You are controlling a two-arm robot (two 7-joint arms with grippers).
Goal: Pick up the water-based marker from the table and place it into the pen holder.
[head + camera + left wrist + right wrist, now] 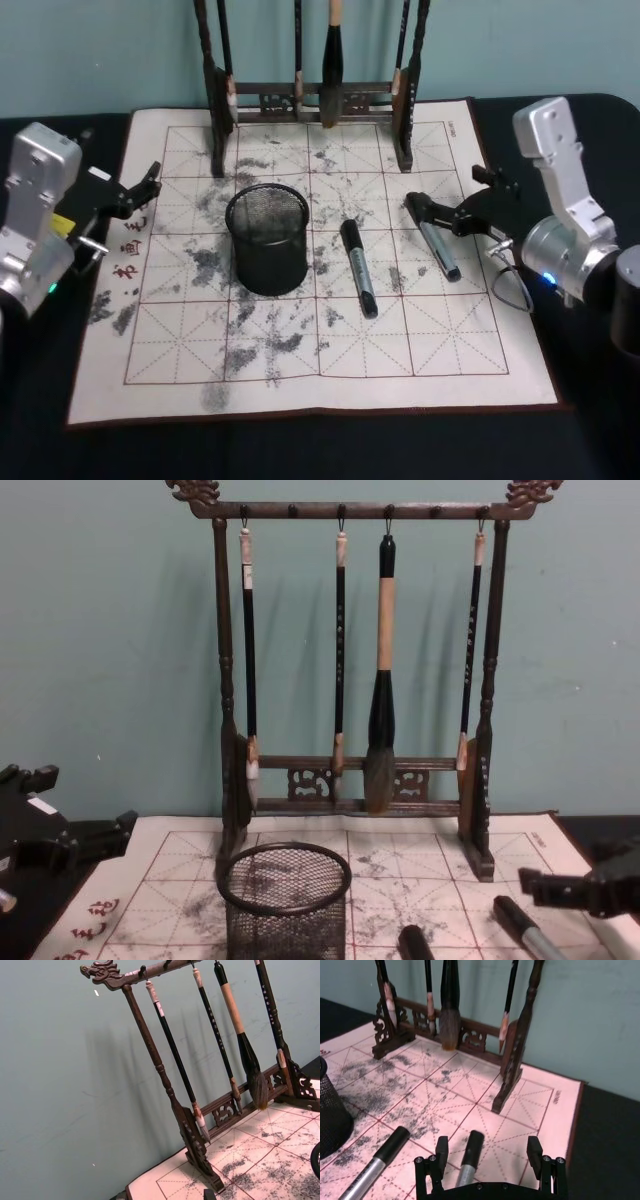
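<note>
Two silver water-based markers with black caps lie on the white grid mat [420,370] on the dark table [300,445]. One marker [358,268] rests just right of the black mesh pen holder [266,240]. The other marker [437,245] lies farther right, its cap end between the fingers of my open right gripper [443,187]. In the right wrist view that marker [469,1157] sits between the spread fingers, nearer one of them, untouched, with the first marker [377,1167] and the holder [330,1115] beside it. My left gripper [148,186] is parked open at the mat's left edge.
A tall carved wooden brush rack [310,100] with several hanging brushes stands at the mat's back edge, behind the holder. Red characters [128,245] mark the mat's left border. A teal wall rises close behind the rack [350,680].
</note>
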